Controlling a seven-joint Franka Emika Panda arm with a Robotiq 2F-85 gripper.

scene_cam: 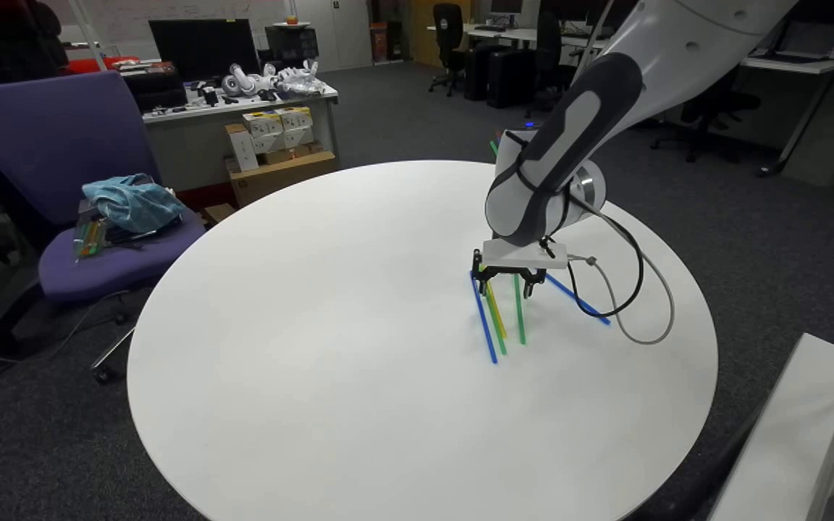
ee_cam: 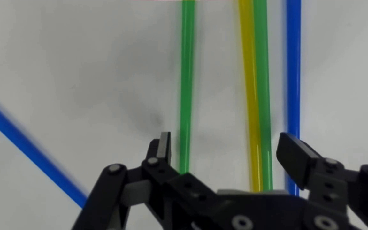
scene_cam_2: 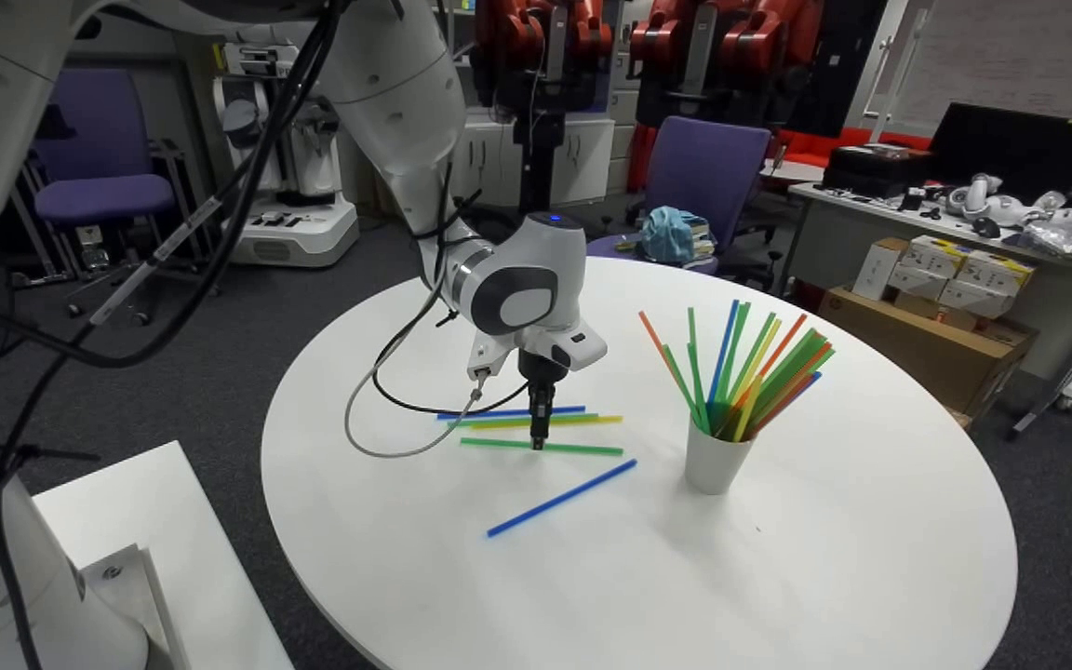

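Observation:
My gripper (ee_cam: 224, 140) points down above the white round table (scene_cam: 301, 347), its jaws wide apart and gripping nothing. In the wrist view, a lone green straw (ee_cam: 187, 80) runs just inside the left finger. A yellow straw (ee_cam: 249, 80) and another green straw (ee_cam: 263, 80) lie against each other, nearer the right finger. That finger partly covers a blue straw (ee_cam: 294, 64). Off to the left, a second blue straw (ee_cam: 27, 147) lies slanted. An exterior view puts the fingertips low over the lone green straw; contact with the table cannot be told.
A white cup (scene_cam_2: 715, 461) packed with colored straws (scene_cam_2: 759, 372) stands on the table beside the arm; in an exterior view the arm hides it. Cables (scene_cam: 652, 289) loop from the wrist down near the straws. A purple chair (scene_cam: 62, 145) stands by the table.

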